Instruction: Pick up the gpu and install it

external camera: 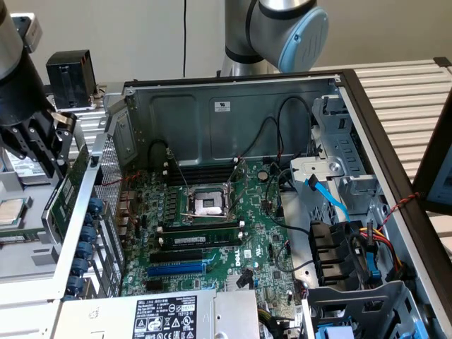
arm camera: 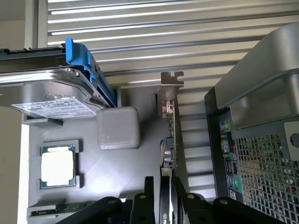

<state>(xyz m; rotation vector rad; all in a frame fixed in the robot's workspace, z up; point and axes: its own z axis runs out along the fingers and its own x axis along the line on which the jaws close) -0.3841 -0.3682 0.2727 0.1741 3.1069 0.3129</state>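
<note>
We see the gripper (arm camera: 164, 205) open around the gpu (arm camera: 169, 107), card standing edge-up just outside the open computer case (external camera: 212, 127).

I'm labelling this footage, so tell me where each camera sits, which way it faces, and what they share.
Exterior view: above the open computer case, looking down at its motherboard; arm behind, gripper at the exterior view's left.
Wrist view: on the wrist, looking down past the fingers at a parts tray.
Shared: the gripper, the gpu between its fingers, the case.
</note>
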